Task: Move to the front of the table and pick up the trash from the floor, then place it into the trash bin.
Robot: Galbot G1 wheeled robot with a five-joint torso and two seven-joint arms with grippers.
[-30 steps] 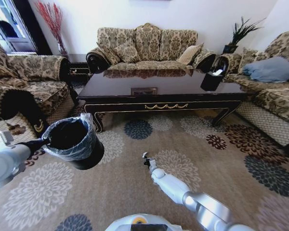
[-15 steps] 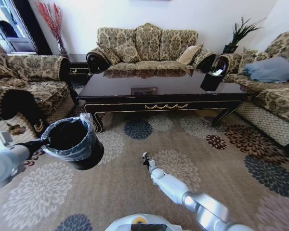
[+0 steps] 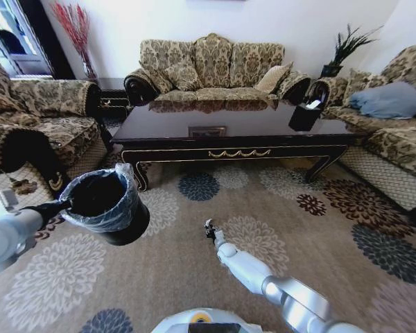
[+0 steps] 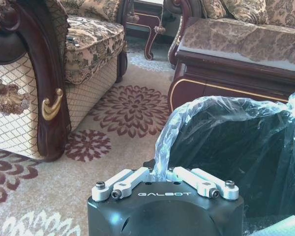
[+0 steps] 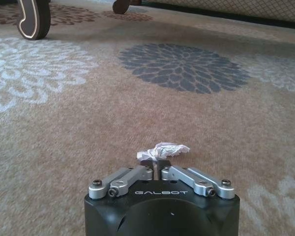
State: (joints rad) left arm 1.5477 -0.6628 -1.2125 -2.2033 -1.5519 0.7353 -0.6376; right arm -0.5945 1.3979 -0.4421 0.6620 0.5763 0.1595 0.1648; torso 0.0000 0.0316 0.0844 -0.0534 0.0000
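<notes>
In the head view my left gripper [image 3: 64, 203] is shut on the rim of the trash bin [image 3: 109, 202], a black bucket lined with a thin plastic bag, held just above the carpet at the left. The left wrist view shows that gripper [image 4: 160, 171] pinching the bag-covered rim of the trash bin [image 4: 236, 147]. My right gripper [image 3: 209, 227] reaches down to the carpet in front of the table [image 3: 229, 149]. In the right wrist view the right gripper [image 5: 156, 166] is shut on the trash, a crumpled white tissue [image 5: 163, 149], right at carpet level.
Sofas ring the table: one behind [image 3: 211, 66], an armchair on the left [image 3: 35, 118], another on the right [image 3: 395, 125]. A black angular container [image 3: 305, 114] stands on the table's right end. A carved table leg [image 5: 34, 19] rises beyond the tissue. Floral carpet lies open around my right arm.
</notes>
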